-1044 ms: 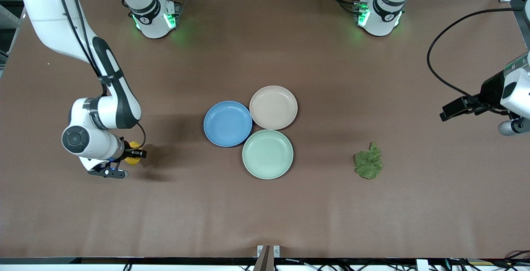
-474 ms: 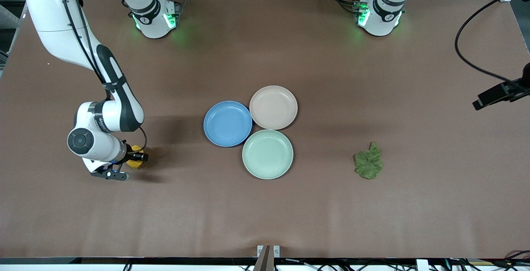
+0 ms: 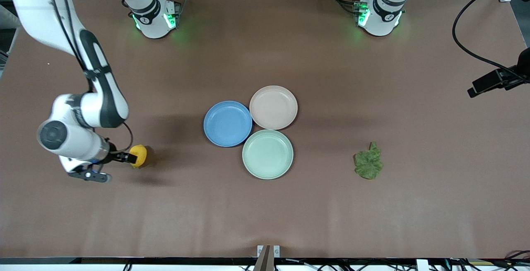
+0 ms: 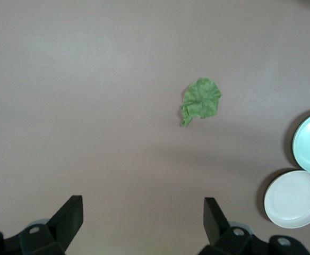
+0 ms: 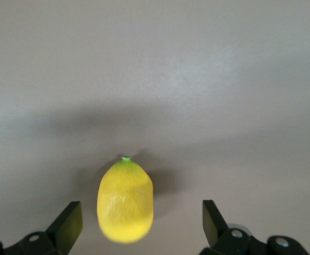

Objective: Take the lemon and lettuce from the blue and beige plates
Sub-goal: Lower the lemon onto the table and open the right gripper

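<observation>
Lemon (image 3: pixel 138 155) is seen on the table, apparently just clear of the wide-open right gripper (image 5: pixel 139 223). Left gripper (image 4: pixel 143 220) is held wide open, empty, over lettuce (image 4: pixel 200 101).

The front camera hangs high and looks down the whole table (image 3: pixel 265 217) toward both bases, while each wrist camera looks straight down past its own fingers, the right one close over the lemon (image 5: pixel 125 201), the left one high above the lettuce (image 4: pixel 201 101), both also in the front view.
</observation>
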Available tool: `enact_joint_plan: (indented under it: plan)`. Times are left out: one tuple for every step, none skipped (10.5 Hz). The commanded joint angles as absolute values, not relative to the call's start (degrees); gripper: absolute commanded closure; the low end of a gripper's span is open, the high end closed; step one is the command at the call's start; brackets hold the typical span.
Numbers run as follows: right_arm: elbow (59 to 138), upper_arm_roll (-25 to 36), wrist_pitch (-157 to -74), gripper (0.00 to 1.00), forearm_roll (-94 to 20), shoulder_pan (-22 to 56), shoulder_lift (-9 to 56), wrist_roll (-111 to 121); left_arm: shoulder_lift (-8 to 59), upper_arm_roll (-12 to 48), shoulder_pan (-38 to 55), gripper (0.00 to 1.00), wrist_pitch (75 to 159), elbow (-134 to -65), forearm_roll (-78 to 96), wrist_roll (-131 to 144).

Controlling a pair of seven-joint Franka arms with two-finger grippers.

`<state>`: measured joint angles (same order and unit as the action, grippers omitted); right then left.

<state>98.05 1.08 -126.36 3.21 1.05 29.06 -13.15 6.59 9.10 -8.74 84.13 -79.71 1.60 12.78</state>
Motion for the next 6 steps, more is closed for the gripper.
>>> enact_joint_plan:
  plan:
    - [99.8,-1.4,-121.0,0.00,2.3,-1.8,20.6,-12.9,5.9,9.0,-8.1,0.00,81.9,-79.4,0.6,12.5]
    - [99.8,-1.5,-118.5,0.00,2.2,-1.8,17.7,-12.7,5.4,9.1,-8.1,0.00,81.9,-79.4,0.5,12.6]
    - [99.8,-1.5,-116.9,0.00,2.2,-1.8,15.2,-12.7,5.3,9.0,-8.1,0.00,81.9,-79.5,0.6,12.5]
    - [99.8,-1.5,-115.0,0.00,2.2,-1.5,12.4,-12.6,5.1,8.9,-8.0,0.00,81.9,-79.4,0.7,12.5]
    - [99.2,-1.5,-112.9,0.00,2.2,-1.5,10.0,-11.6,5.0,8.6,-7.4,0.00,81.9,-79.5,0.7,12.5]
    - [99.0,-1.5,-110.4,0.00,2.3,-1.5,7.7,-9.1,4.8,6.3,-5.2,0.00,81.9,-79.5,0.7,12.5]
